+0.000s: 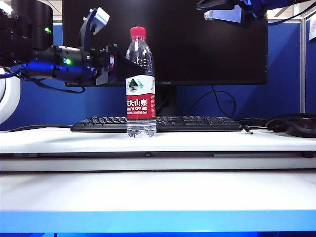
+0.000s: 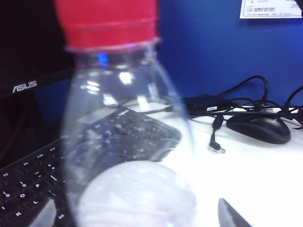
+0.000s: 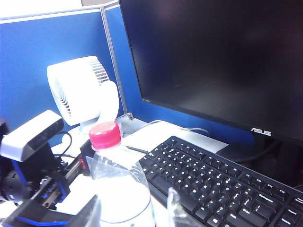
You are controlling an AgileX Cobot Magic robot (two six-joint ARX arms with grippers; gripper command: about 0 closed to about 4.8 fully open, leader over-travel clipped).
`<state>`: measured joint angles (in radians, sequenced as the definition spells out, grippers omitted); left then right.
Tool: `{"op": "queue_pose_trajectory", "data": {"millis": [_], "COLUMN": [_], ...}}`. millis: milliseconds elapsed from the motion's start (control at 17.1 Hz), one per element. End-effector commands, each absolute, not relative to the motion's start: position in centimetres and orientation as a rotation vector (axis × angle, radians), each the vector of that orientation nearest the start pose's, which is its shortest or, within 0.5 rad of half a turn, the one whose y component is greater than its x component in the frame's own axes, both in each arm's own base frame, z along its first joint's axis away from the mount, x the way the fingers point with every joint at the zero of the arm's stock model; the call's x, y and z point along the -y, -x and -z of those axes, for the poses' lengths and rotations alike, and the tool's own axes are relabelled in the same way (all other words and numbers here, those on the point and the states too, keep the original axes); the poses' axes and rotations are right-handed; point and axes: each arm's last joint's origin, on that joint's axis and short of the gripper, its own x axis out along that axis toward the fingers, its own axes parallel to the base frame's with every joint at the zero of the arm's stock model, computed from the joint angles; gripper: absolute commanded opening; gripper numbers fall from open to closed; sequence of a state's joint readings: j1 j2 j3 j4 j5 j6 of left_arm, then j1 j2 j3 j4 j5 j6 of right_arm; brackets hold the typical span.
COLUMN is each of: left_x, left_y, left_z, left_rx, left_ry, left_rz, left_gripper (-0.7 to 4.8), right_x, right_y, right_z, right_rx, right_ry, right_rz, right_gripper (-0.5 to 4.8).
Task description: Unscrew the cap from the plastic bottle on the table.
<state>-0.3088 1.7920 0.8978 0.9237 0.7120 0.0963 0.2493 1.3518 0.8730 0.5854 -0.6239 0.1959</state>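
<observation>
Bottle [image 1: 141, 89]: stands upright on the table [image 1: 158, 140], just in front of the keyboard [image 1: 197, 123], a little left of the middle in the exterior view. Long axis vertical. Label toward the room.

Cap [image 1: 138, 33]: red, still seated on the neck; nothing touches it.

Left gripper [image 1: 118, 64]: reaches in level from the left of the exterior view, at the bottle's shoulder, above the label and below the cap. Fingers spread wide, one fingertip [image 2: 232, 215] showing at each side of the clear body in the left wrist view, with the bottle between them; whether either pad touches the plastic I cannot tell. No squeeze or dent shows, so I judge it not yet clamped.

Right gripper [image 3: 135, 210]: hangs high at the top right of the exterior view, well above and to the right of the bottle. Its wrist view looks down on the cap [image 3: 104, 134] past two fingers that stand apart with nothing between them.

Governing relation: the bottle lies directly within the left gripper's span, its axis crossing the fingers at right angles, so the left arm is much the nearer and suited to steadying the body. The cap sits below and ahead of the right gripper, which would need to move left and down to reach it.

Also present: monitor [image 1: 197, 39], mouse [image 2: 258, 128], desk fan [image 3: 83, 90].
</observation>
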Motion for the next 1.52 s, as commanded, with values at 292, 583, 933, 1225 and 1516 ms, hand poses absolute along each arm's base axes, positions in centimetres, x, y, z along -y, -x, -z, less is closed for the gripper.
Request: {"op": "queue_pose_trajectory", "data": {"millis": [292,583,933,1225,1516], "left_x": [15.6,17.8,17.9,17.9,17.9], "left_y": [-35.2,-35.6,-35.6,-35.6,-35.5], "left_z": [-19.8,-19.5,-19.3,-19.3,-19.3], "left_rx": [0.078,0.084,0.080,0.085,0.086], "left_ry": [-0.098,-0.108,-0.130,-0.132,-0.131], "left_rz": [1.078,1.066,1.072,1.096,1.122], "left_gripper": [4.79,4.79,4.09,3.25,2.41], "right_x": [-9.1,-9.1,-9.2,-9.9,-11.1], "right_y": [-28.6,-28.9,-28.8,-29.2,-29.6], "right_z": [-31.0,-30.4,-30.4,-29.8,-30.6], "right_rx": [0.018,-0.017,-0.019,-0.019,0.026], "right_ry": [-0.161,-0.158,-0.151,-0.148,-0.135], "right_rz": [-0.884,-0.882,-0.920,-0.974,-1.015], "right_gripper": [1.85,1.85,2.43,2.44,3.17]}}
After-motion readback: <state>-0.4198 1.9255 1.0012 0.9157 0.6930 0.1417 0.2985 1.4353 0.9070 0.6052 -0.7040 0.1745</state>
